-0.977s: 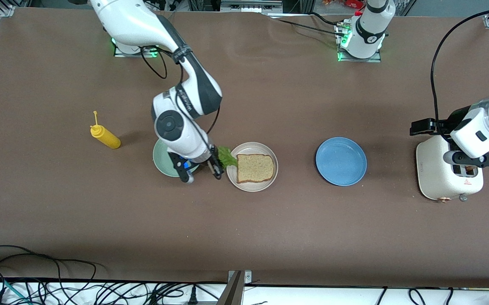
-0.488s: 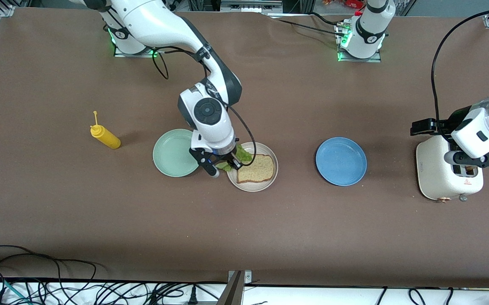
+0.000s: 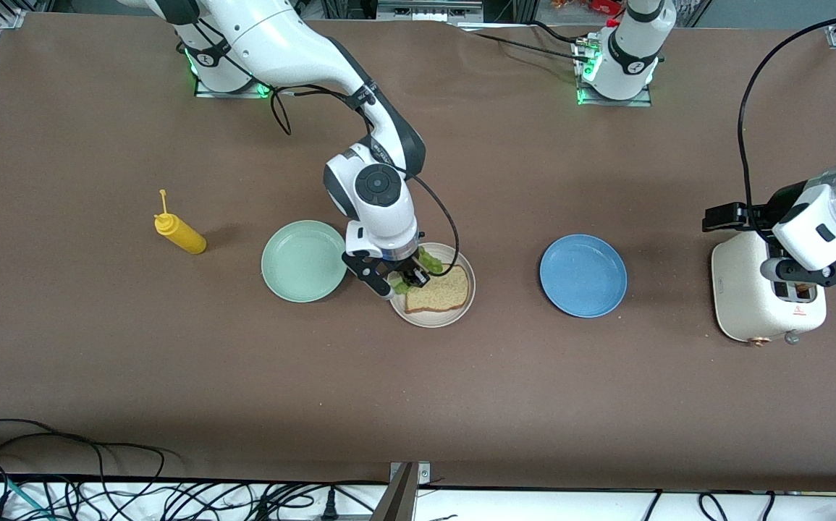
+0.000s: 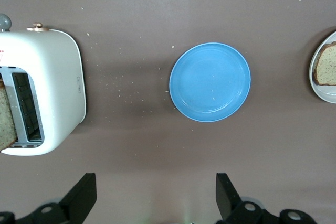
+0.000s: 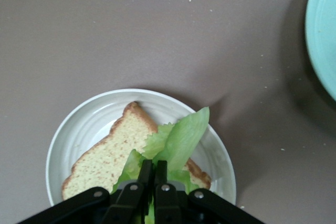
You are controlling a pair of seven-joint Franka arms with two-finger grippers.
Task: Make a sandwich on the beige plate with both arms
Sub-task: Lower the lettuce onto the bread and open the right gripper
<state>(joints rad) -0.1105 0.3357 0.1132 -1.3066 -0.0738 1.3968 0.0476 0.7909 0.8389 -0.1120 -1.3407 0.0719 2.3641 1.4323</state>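
Right claw (image 3: 397, 280) — clamped on the lettuce leaf (image 5: 178, 142) — hangs over the beige plate (image 3: 461, 312) edge, overlapping the bread slice (image 3: 441, 291). Left claw (image 4: 152, 203) waits wide over the toaster (image 3: 747, 304); bare worktop (image 3: 504, 376) surrounds.

Robotics lab: 2 bolted arm bases (image 3: 617, 69), brown-covered table (image 3: 461, 405), loose cables (image 3: 99, 492), aluminium framing (image 3: 403, 496).

We see yellow squeeze bottle (image 3: 180, 234) left of frame, mint-green plate (image 3: 304, 260) centre-left, blue plate (image 3: 583, 275) centre-right, white toaster (image 3: 756, 297) far right, on brown surface (image 3: 418, 391).
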